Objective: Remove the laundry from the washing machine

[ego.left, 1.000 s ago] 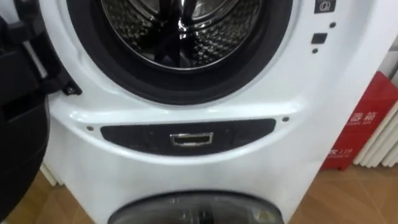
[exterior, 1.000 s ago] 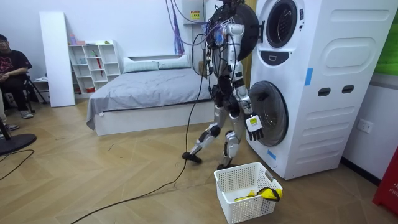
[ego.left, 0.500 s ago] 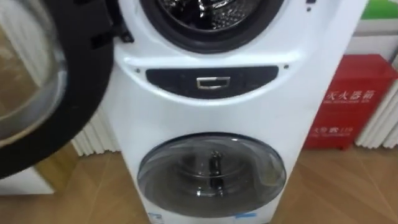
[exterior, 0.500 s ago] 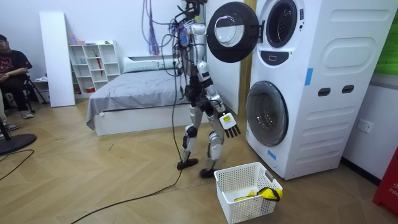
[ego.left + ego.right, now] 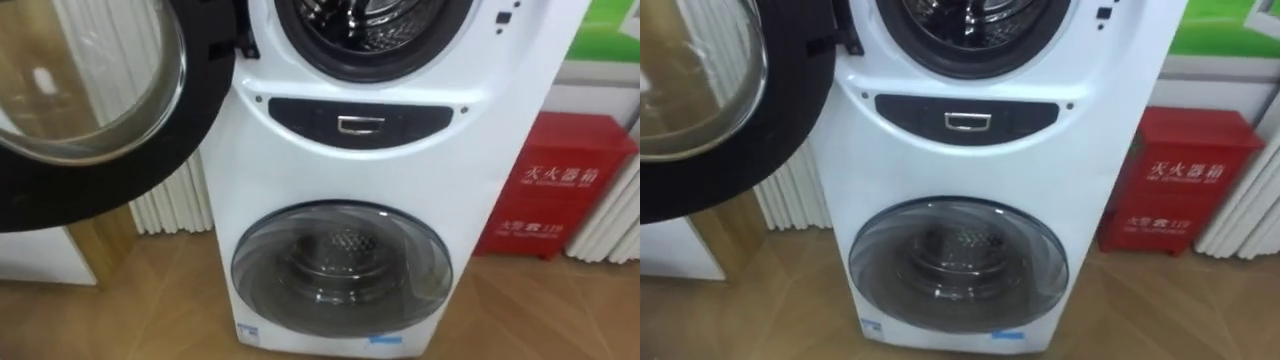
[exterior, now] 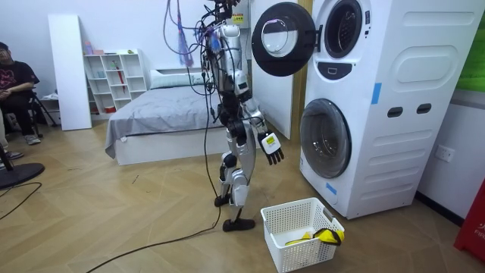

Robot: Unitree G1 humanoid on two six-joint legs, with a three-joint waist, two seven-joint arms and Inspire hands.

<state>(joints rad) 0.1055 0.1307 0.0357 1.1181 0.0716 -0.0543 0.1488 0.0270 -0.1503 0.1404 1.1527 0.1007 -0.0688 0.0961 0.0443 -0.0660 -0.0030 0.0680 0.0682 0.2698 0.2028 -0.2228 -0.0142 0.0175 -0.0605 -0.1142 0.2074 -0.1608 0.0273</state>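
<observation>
Since the last look your robot has stepped farther back from the stacked washing machine (image 6: 379, 114), and its head camera now takes in the whole shut lower door (image 5: 342, 265); it stands on the wooden floor (image 6: 114, 220) between the machine and the bed (image 6: 174, 114), facing the machine's front; the round upper door (image 5: 90, 100) hangs wide open on the robot's left, beside the mouth of the upper drum (image 5: 375, 25), whose ribbed metal shows; a white radiator (image 5: 175, 205) runs along the wall behind that door, and a red cabinet (image 5: 560, 190) stands just beside the machine on the robot's right; at the room view's left a white shelf (image 6: 114, 76) stands by the bed, and a person (image 6: 15, 83) sits at the edge; a white basket (image 6: 284, 254) sits on the floor near the robot's feet, in front of the lower door; your right hand (image 6: 270, 145) hangs in front of the robot at hip height, fingers spread and holding nothing; a yellow cloth (image 6: 301, 238) lies in the basket, below that hand and well apart from it.
</observation>
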